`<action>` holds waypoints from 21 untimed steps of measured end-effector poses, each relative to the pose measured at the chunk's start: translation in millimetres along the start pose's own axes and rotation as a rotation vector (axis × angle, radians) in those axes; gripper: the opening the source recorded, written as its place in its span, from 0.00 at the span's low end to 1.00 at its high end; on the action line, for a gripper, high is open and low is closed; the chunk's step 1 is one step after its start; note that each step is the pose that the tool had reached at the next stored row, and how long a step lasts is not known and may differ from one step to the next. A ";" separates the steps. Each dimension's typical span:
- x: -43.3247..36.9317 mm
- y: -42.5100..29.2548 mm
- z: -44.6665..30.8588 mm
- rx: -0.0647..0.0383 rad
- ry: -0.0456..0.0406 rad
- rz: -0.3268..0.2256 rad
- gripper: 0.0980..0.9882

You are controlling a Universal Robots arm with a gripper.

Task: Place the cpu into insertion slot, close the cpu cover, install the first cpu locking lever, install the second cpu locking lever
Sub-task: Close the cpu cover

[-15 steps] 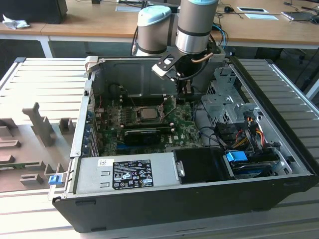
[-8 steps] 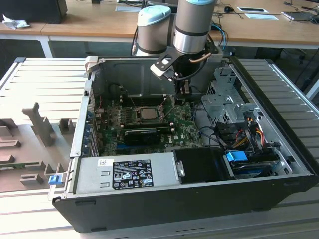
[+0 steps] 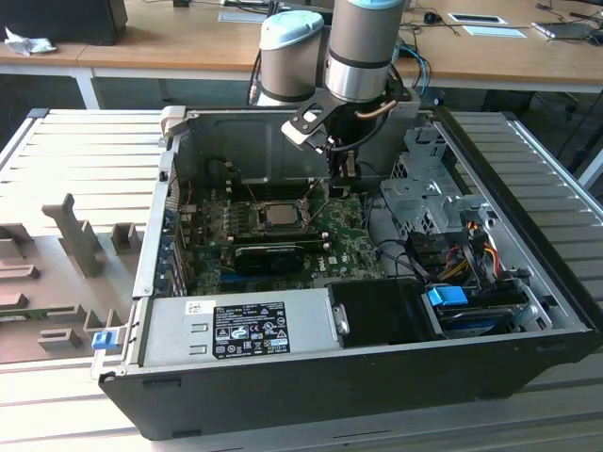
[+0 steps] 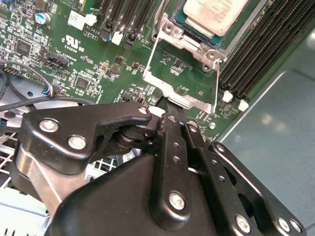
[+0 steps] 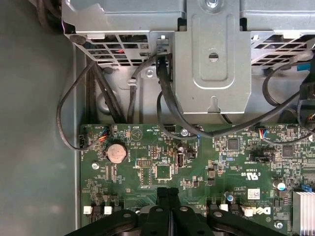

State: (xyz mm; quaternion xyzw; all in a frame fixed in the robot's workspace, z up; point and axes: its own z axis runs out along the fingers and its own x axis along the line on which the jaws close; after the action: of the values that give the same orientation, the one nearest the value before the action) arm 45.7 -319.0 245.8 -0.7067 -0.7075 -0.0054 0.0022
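Note:
The cpu (image 4: 216,14), a pale silvery square chip, lies in the insertion slot (image 4: 172,29) on the green motherboard (image 4: 93,64); the exterior view shows the cpu (image 3: 279,213) at the board's middle. The cpu cover (image 4: 177,93), a thin silvery frame, stands swung open off the slot, with the board visible through its window. My gripper (image 4: 168,114) is shut, and its black fingertips meet the cover's free edge. I cannot tell whether they pinch it or only touch it. In the exterior view the gripper (image 3: 341,179) hangs just to the right of the slot. In the first wrist view the gripper (image 5: 168,191) shows both fingers pressed together.
Long black memory slots (image 4: 256,54) run beside the slot. A black card (image 3: 273,254) lies in front of it, and a grey power supply (image 3: 245,325) sits nearer the case front. A metal drive cage (image 5: 211,49) with black cables (image 5: 167,98) stands to the right of the gripper.

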 end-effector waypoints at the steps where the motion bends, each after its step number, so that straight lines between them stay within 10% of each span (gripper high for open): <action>1: 0.0 -0.1 0.0 0.000 0.0001 0.000 0.01; 21: 0.0 -5.9 0.0 0.000 0.0000 0.000 0.01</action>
State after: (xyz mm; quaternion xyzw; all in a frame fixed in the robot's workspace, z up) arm 39.8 -319.0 245.8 -0.7066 -0.7075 -0.0054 0.0022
